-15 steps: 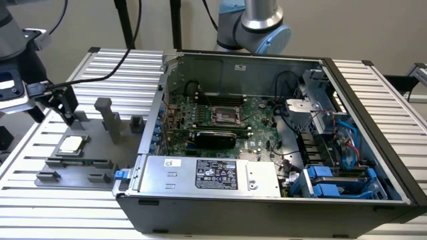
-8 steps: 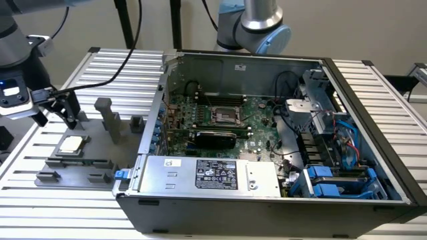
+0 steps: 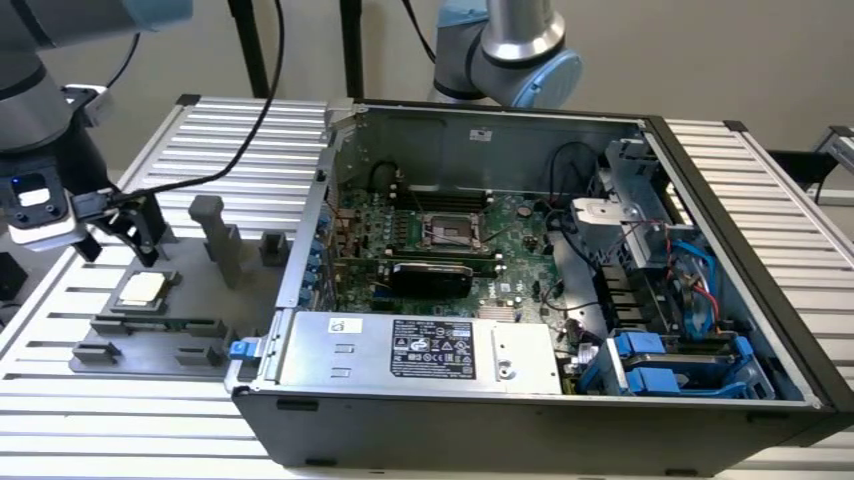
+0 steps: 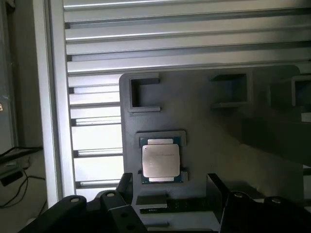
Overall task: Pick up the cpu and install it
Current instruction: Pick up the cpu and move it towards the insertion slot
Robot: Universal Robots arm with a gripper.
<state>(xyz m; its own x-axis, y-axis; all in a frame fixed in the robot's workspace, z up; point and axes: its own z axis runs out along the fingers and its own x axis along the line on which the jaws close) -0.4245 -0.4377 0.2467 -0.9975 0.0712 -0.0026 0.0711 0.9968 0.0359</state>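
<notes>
Nearest you in the exterior view, the case [image 3: 534,415] fills the lower middle and right of the frame, lid off. Its power supply [image 3: 414,347] lies along the front wall, and blue drive bays [image 3: 667,372] sit at the lower right.

At the exterior view's left, a grey fixture plate [image 3: 200,300] lies on the slatted table [image 3: 254,130] just beside the case. The cpu [image 3: 143,289] rests flat in a square seat on that plate, silver top up, left of centre in the frame. In the wrist view you see the cpu [image 4: 161,161] framed by its seat on the plate [image 4: 214,145].

The gripper [image 3: 123,248] hangs just above and behind the cpu and holds nothing. Its jaws are spread wide and released. In the wrist view the gripper [image 4: 170,204] shows two dark fingers [image 4: 124,194] apart from each other, with the cpu just beyond them and clear of both. A black cable [image 3: 267,100] runs from the wrist toward the top of the frame.

Farther back, inside the case, the green motherboard [image 3: 514,225] lies flat, with its dark socket [image 3: 451,232] near the centre of the frame. Beyond the case's back wall, at the top centre, stands a grey arm joint [image 3: 514,50] with a blue cap.
</notes>
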